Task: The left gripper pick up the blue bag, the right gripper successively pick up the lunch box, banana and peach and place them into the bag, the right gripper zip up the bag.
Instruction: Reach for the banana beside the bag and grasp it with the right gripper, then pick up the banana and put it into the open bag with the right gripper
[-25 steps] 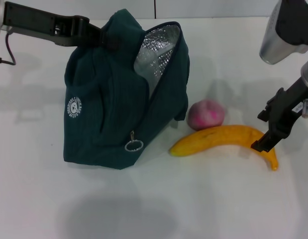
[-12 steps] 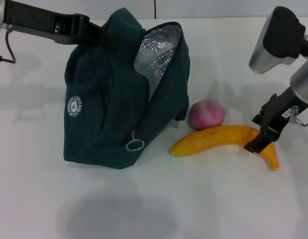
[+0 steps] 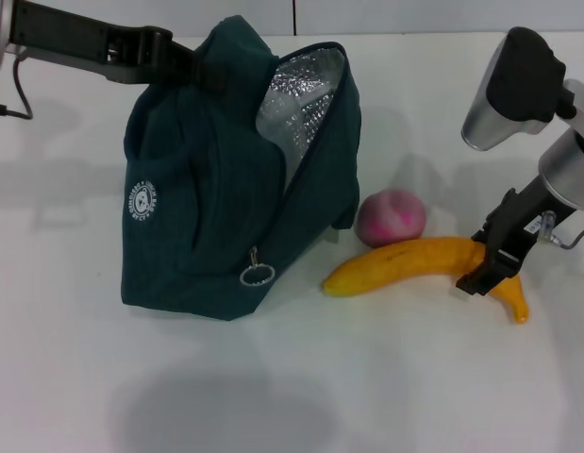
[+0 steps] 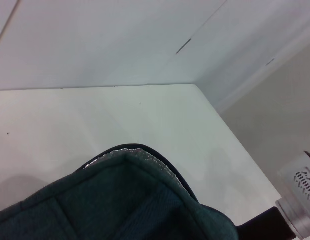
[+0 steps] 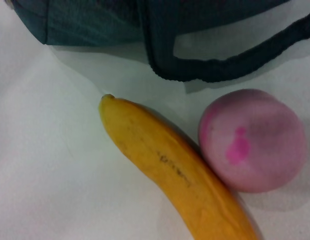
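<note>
The blue bag [image 3: 216, 208] stands on the white table, its top open and the silver lining [image 3: 296, 99] showing. My left gripper [image 3: 190, 68] is shut on the bag's top edge and holds it up; the left wrist view shows the bag's rim [image 4: 129, 152]. The banana [image 3: 414, 260] lies to the right of the bag, with the peach [image 3: 391, 217] touching its far side. My right gripper [image 3: 480, 269] is open, low over the banana's right part, one finger in front of it. The right wrist view shows banana [image 5: 180, 175], peach [image 5: 252, 140] and a bag handle [image 5: 220, 70].
A ring zipper pull [image 3: 256, 275] hangs at the bag's front lower side. A thin black cable [image 3: 10, 104] trails at the far left. The table's far edge meets a wall behind the bag. The right arm's silver cuff [image 3: 485, 118] rises above the banana's right end.
My right gripper has moved left and come down onto the banana's right part. The left gripper, bag, banana and peach have stayed where they were.
</note>
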Controlling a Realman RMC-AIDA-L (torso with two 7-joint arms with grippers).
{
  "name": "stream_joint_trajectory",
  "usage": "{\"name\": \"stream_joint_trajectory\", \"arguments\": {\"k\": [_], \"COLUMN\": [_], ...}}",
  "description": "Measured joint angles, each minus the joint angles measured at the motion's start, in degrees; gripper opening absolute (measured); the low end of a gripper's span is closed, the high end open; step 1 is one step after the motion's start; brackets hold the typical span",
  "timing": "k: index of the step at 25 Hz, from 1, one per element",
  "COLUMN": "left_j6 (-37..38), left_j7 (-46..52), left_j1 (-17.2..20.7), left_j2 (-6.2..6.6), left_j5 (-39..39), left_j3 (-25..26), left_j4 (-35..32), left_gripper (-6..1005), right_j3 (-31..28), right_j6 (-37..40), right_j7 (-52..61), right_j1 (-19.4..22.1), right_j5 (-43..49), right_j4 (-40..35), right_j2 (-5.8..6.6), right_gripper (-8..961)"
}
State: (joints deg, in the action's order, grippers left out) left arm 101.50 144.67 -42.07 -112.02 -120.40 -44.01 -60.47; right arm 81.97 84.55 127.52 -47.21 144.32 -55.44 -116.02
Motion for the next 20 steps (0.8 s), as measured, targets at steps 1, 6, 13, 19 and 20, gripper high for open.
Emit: {"name": "stream_joint_trajectory", "arguments": {"k": [1,6,13,19,20], "left_j6": [0.00,0.00,0.01,0.06,0.06], "left_j7": [0.00,0.01,0.04,0.02,0.02], "left_j1": [0.00,-0.02,0.05,0.51,0.51], "left_j2": [0.02,0.06,0.06,0.27,0.27], "left_j5": [0.01,-0.06,-0.11,-0.06,-0.06], "left_j3": [0.04,0.24,0.25,0.25,0.25], "left_j4": [0.00,0.00,0.00,0.00,0.00], "left_gripper": [41,42,42,43,43], "right_j3": [0.00,0.04,-0.30,-2.98,-3.92], "right_j6": [-0.24,-0.50,2.98,14.07,15.86], "right_j7": [0.00,-0.68,-1.56,-4.50,-5.19], "right_j1": [-0.02,0.61,0.86,2.18,2.38], "right_j5": [0.00,-0.32,-0.73,-0.52,-0.42], "right_j4": [0.26,-0.68,-2.68,-10.66,-11.73], "right_j2": [0.01,0.05,0.38,0.89,0.91], "right_gripper": [756,650,509,456,456]}}
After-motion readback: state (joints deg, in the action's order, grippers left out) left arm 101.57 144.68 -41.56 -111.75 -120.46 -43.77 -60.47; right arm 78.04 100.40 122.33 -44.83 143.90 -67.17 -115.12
